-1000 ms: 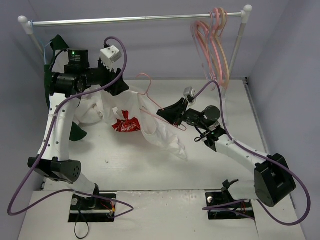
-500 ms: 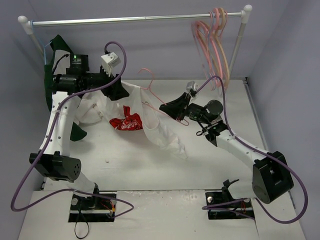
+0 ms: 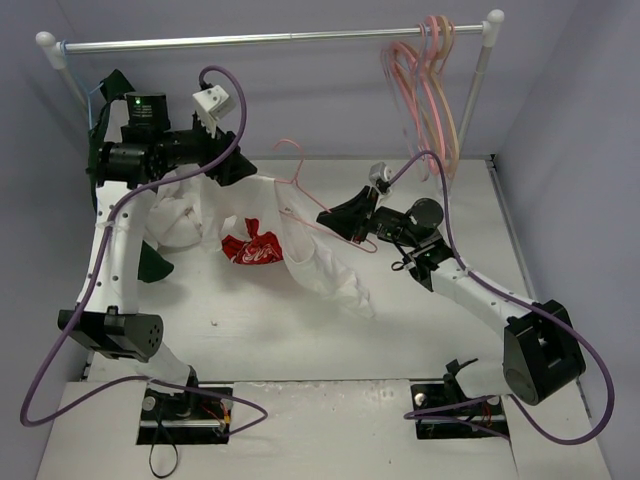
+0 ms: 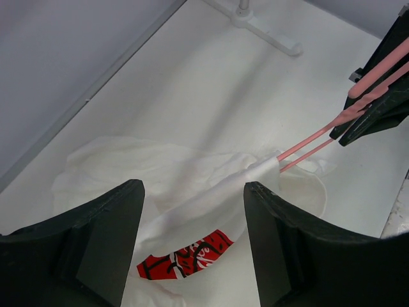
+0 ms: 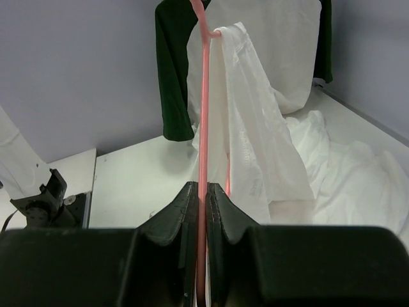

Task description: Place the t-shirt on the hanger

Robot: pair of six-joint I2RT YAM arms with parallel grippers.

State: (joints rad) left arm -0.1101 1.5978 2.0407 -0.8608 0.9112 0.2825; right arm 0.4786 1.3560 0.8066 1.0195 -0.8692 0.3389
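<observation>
The white t-shirt (image 3: 305, 250) with its red print (image 3: 250, 247) is draped over one arm of the pale-pink hanger (image 3: 300, 186), and the rest lies bunched on the table. My right gripper (image 3: 332, 218) is shut on the hanger's bar and holds it above the table. In the right wrist view the hanger (image 5: 204, 96) runs straight out from the gripper (image 5: 203, 189), with the shirt (image 5: 255, 147) hanging off it. My left gripper (image 3: 238, 168) is open above the shirt. In the left wrist view the gripper (image 4: 192, 188) has its jaws wide apart over the shirt (image 4: 192, 173), and the hanger (image 4: 319, 137) is at the right.
A rail (image 3: 270, 40) spans the back, with several pink and orange hangers (image 3: 432, 90) at its right end. A white shirt with dark green sleeves (image 3: 112, 95) hangs at its left end and shows in the right wrist view (image 5: 172, 77). The rack's foot (image 4: 262, 25) stands on the table.
My left gripper has stayed almost in place. My right gripper still holds the hanger in the same place. The shirt stays draped between them.
</observation>
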